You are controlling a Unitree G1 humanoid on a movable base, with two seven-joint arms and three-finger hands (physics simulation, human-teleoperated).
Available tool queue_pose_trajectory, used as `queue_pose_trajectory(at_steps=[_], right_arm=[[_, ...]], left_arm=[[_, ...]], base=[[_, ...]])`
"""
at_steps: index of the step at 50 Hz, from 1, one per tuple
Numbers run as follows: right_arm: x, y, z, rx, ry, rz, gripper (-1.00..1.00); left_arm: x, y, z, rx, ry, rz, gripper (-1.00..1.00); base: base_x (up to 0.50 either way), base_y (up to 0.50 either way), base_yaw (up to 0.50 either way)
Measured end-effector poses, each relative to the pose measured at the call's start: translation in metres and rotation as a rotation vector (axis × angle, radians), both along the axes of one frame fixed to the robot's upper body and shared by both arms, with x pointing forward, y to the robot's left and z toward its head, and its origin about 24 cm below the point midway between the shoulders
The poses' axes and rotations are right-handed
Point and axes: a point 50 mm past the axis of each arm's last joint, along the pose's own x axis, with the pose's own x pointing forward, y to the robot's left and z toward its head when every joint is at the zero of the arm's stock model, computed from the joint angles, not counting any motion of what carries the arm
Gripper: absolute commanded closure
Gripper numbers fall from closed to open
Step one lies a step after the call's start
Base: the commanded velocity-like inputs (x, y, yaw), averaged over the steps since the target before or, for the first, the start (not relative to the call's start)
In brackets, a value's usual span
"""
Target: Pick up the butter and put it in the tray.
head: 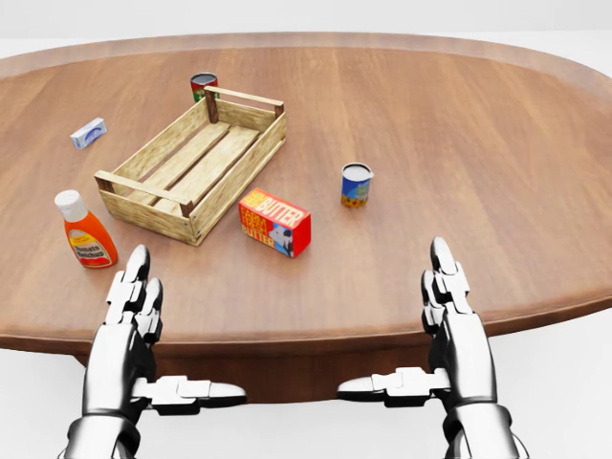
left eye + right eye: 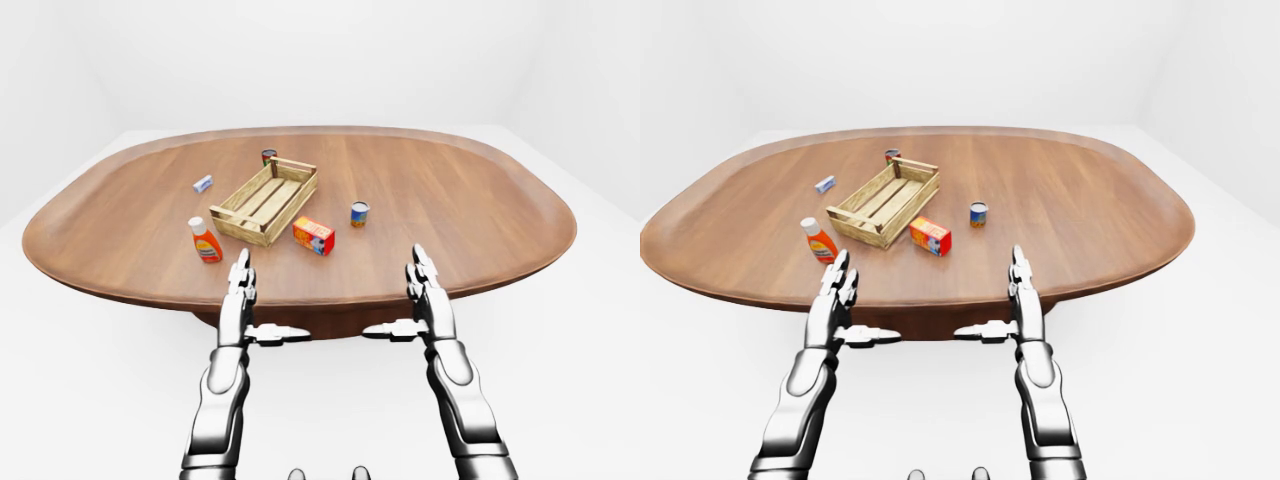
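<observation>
The butter [image 1: 274,222] is a red and orange box lying on the wooden table, just right of the tray's near corner in the head view. The tray [image 1: 194,163] is a slatted wooden crate, with nothing in it, up and left of the butter. My left hand [image 1: 153,335] hovers open over the table's near edge at lower left, below an orange bottle. My right hand [image 1: 426,330] is open at lower right, level with the left. Both hands are well short of the butter, and neither holds anything.
An orange sauce bottle [image 1: 85,231] stands left of the tray. A small blue-and-white packet [image 1: 88,133] lies at upper left. One can [image 1: 203,86] stands behind the tray's far end, another can [image 1: 356,185] right of the butter. The oval table [image 1: 459,143] stretches wide to the right.
</observation>
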Motion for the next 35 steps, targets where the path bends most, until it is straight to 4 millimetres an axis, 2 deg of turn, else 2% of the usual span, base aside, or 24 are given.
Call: queue_pose_trajectory(at_steps=[16,35], right_arm=[[-0.0021,-0.0047,0.0041,-0.028,-0.017,-0.003,-1.0],[-0.0036,-0.0021,0.0088,-0.103,-0.042,0.007,-1.0]], left_arm=[[-0.0031,0.0016,0.0008,0.007,-0.004,-0.027,-1.0],[-0.0057,-0.0017,0.0026,-0.037,-0.021,-0.054,-1.0]], base=[[0.0,0.0,0.0],[0.0,0.49,0.0]])
